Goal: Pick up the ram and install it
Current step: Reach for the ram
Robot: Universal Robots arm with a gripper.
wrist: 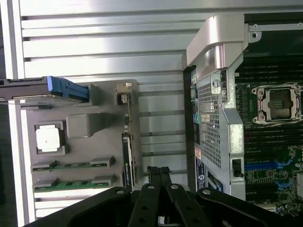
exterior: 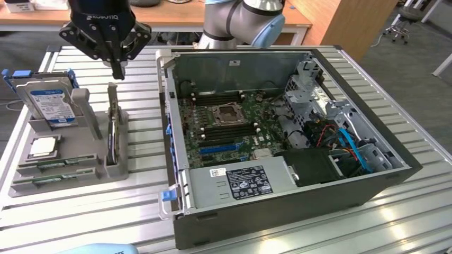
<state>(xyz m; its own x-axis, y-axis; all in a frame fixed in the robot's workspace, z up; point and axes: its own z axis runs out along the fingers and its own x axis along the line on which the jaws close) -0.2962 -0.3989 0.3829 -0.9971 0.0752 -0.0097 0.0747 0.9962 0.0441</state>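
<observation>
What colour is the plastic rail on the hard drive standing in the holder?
Blue. The rail shows best in the wrist view.

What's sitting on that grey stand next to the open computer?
On the grey stand: an upright hard drive, a silver processor chip, two green memory sticks and a board on edge. The slots hide each part's underside.

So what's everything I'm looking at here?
table: one, silver slats, under everything
computer case: one, dark grey, open, exterior view's right
motherboard: one, green, inside the case
holder: one, grey, exterior view's left
hard drive: one, silver and blue, upright in holder
processor chip: one, silver, flat in holder
ram sticks: two, green, lying in holder
arm: one, silver and blue, beyond the case
jaws: one pair, black, shut, above the holder
</observation>
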